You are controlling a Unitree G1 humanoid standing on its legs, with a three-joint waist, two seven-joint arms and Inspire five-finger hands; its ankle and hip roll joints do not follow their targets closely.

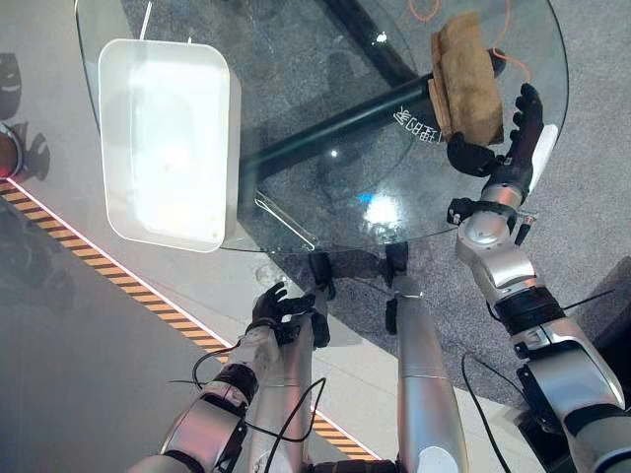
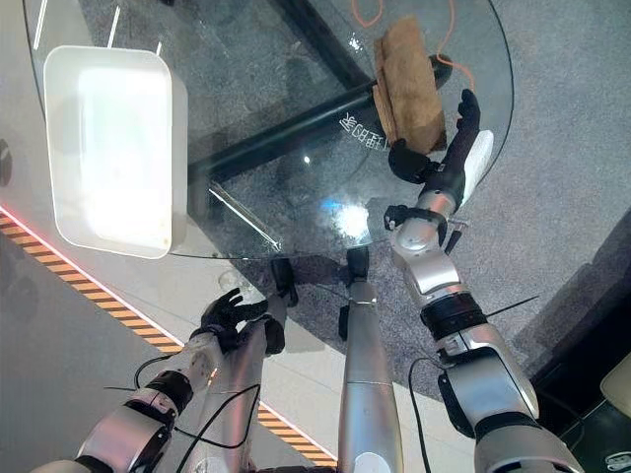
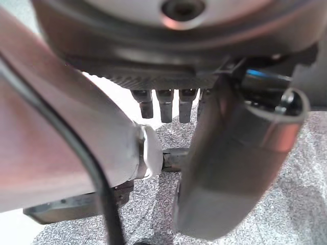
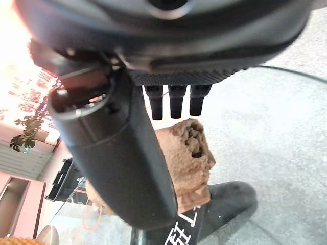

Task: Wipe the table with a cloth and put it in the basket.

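Two hands: my right hand (image 1: 513,148) is at the table's right edge; my left hand (image 1: 281,307) hangs below the near edge, off the glass.
Right fingers: straight and spread, thumb set apart, clamped on nothing.
Left fingers: open and spread, holding nothing.
Cloth: a brown folded cloth (image 1: 465,77) lies on the round glass table (image 1: 325,108) near its right edge, just beside my right palm; I cannot tell if they touch.
Basket: a white basket (image 1: 166,141) sits at the table's left edge, well apart from the cloth.
Stage: I judge wiping has not started.
Risk: closing too near the rim could nudge the cloth off the right edge.
Risk: the folds may open mid-wipe and trail off the glass.
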